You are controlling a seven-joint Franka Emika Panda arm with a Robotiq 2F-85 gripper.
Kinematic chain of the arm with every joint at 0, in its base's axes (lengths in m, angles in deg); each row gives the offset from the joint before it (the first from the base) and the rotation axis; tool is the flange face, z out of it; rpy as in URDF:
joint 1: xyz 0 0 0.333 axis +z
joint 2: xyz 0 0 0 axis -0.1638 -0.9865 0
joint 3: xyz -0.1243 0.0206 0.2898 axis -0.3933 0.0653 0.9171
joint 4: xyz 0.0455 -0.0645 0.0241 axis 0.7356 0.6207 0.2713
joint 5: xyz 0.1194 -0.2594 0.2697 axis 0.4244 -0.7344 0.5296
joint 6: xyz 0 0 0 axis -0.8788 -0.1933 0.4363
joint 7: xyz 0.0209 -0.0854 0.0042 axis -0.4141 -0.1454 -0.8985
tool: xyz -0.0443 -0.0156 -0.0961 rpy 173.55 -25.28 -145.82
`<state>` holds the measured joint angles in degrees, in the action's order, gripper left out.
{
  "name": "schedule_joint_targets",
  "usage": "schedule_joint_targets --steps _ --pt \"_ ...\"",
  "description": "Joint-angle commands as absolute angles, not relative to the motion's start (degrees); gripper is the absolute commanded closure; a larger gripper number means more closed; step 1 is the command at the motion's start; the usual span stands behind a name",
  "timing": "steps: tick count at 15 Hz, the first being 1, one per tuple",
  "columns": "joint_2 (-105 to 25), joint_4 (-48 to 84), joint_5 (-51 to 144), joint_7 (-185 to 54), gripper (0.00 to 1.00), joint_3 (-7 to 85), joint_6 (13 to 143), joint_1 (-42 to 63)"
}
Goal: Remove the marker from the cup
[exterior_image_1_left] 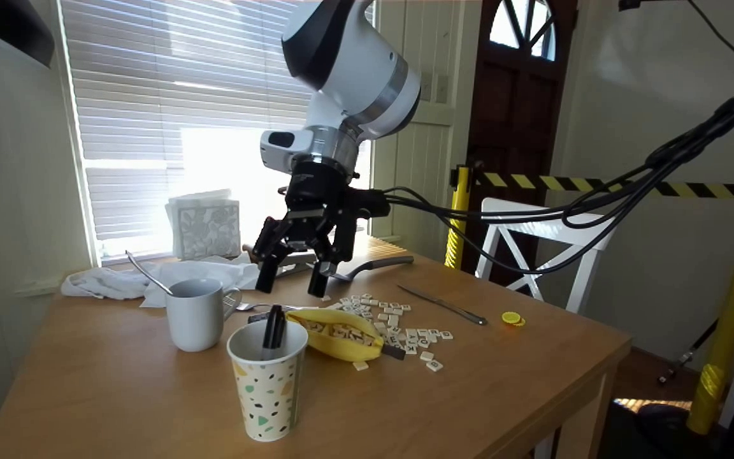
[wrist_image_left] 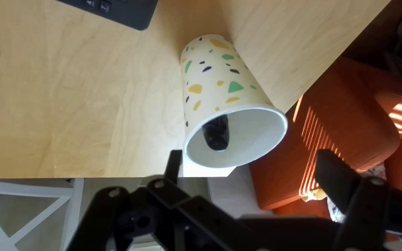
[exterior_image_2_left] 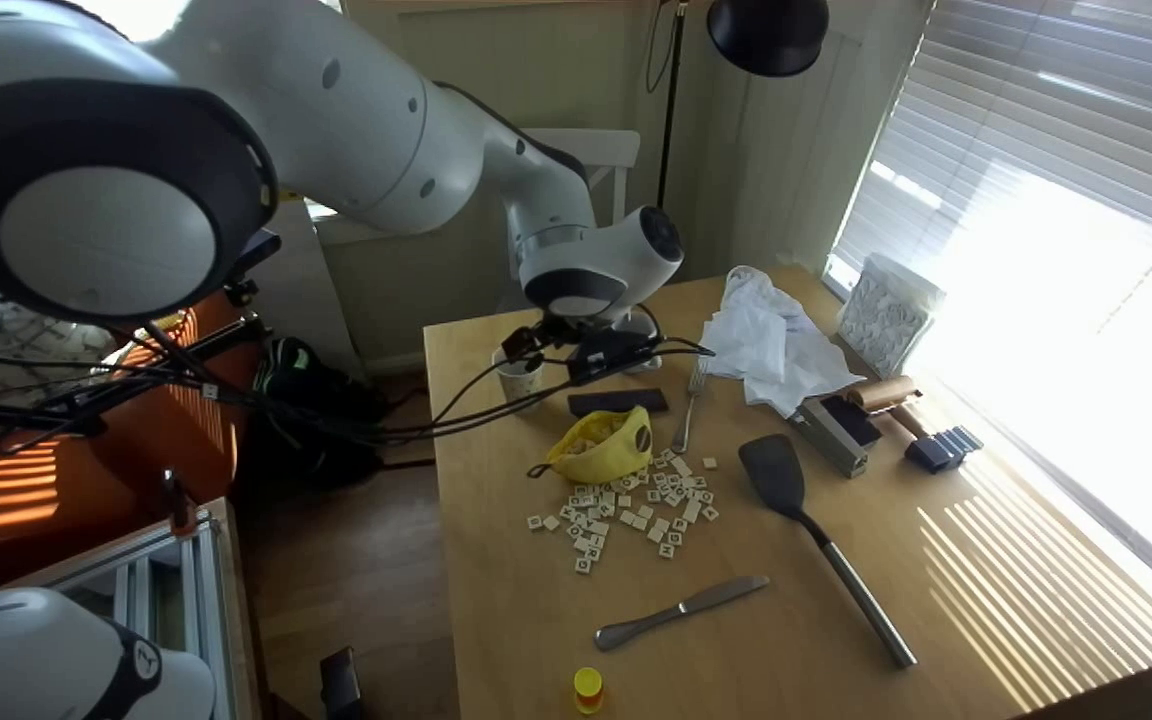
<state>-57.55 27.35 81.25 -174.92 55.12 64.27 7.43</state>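
Note:
The cup (exterior_image_1_left: pixel 268 398), white with coloured speckles, stands upright near the table's front edge. It also shows in the wrist view (wrist_image_left: pixel 218 80) and, partly behind the arm, in an exterior view (exterior_image_2_left: pixel 519 384). The dark marker (exterior_image_1_left: pixel 274 331) leans inside the cup with its top end above the rim. In the wrist view the marker (wrist_image_left: pixel 216 134) lies against the near-left inner wall. My gripper (exterior_image_1_left: pixel 292 284) is open and empty, above and behind the cup. In the wrist view its fingers (wrist_image_left: pixel 251 153) are spread wide apart, with the cup mouth between and beyond them.
A grey-white mug (exterior_image_1_left: pixel 195 315) with a utensil stands beside the cup. A yellow banana pouch (exterior_image_1_left: pixel 335 333) lies close behind it, with several letter tiles (exterior_image_2_left: pixel 586 525). A dark keypad device (exterior_image_2_left: pixel 618 402), fork, knife (exterior_image_2_left: pixel 681 612) and spatula (exterior_image_2_left: pixel 826 550) lie on the table (exterior_image_1_left: pixel 118 401).

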Motion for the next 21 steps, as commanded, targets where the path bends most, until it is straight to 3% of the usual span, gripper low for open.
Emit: schedule_joint_targets --steps 1,5,7,8,15,19,21 --pt "-59.97 24.16 78.35 -172.28 0.09 54.95 63.79 8.09" --pt "-61.08 23.08 77.27 -171.87 0.15 55.37 64.13 8.18" --pt "-61.38 22.66 76.85 -171.94 0.22 55.60 64.13 8.24" --pt "-61.48 22.53 76.61 -171.85 0.31 55.65 64.23 8.29" --pt "-61.86 22.12 75.42 -172.31 0.35 55.87 64.87 8.69" --pt "-61.96 22.16 73.44 -172.23 0.62 55.71 64.54 9.04" --pt "-62.00 22.20 72.81 -172.14 0.68 55.72 64.62 9.15"
